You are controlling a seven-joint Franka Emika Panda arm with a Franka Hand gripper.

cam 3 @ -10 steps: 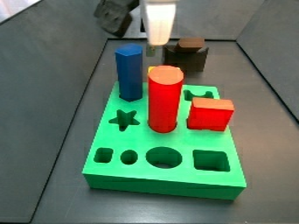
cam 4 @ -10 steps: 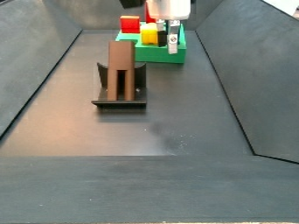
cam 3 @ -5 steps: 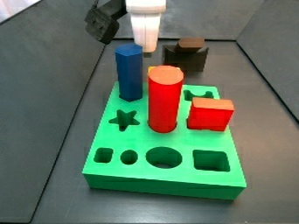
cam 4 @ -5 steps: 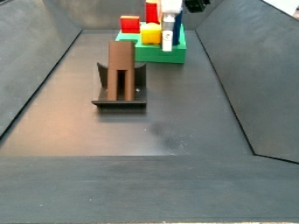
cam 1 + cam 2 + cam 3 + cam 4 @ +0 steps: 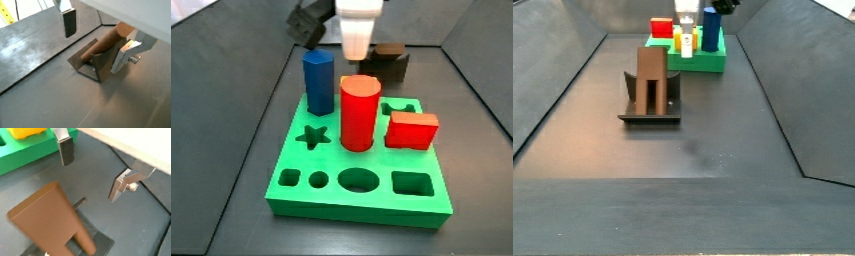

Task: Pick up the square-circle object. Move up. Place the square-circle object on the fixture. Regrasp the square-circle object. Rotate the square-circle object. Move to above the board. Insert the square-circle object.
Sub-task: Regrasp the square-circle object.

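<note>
The square-circle object (image 5: 651, 80) stands upright on the fixture (image 5: 649, 108), legs down in its cradle, out in the middle of the dark floor with bare room on every side of it. In a wrist view the brown block (image 5: 52, 222) fills the near corner, nothing gripping it. The gripper (image 5: 93, 170) hangs above and apart from it, plates spread wide with only air between the fingers (image 5: 65, 150). Beyond sits the board (image 5: 358, 170), carrying a blue prism (image 5: 318, 83), a red cylinder (image 5: 358, 113) and a red block (image 5: 412, 130). Sloped grey walls (image 5: 780, 90) close in the sides. No writing shows anywhere.
</note>
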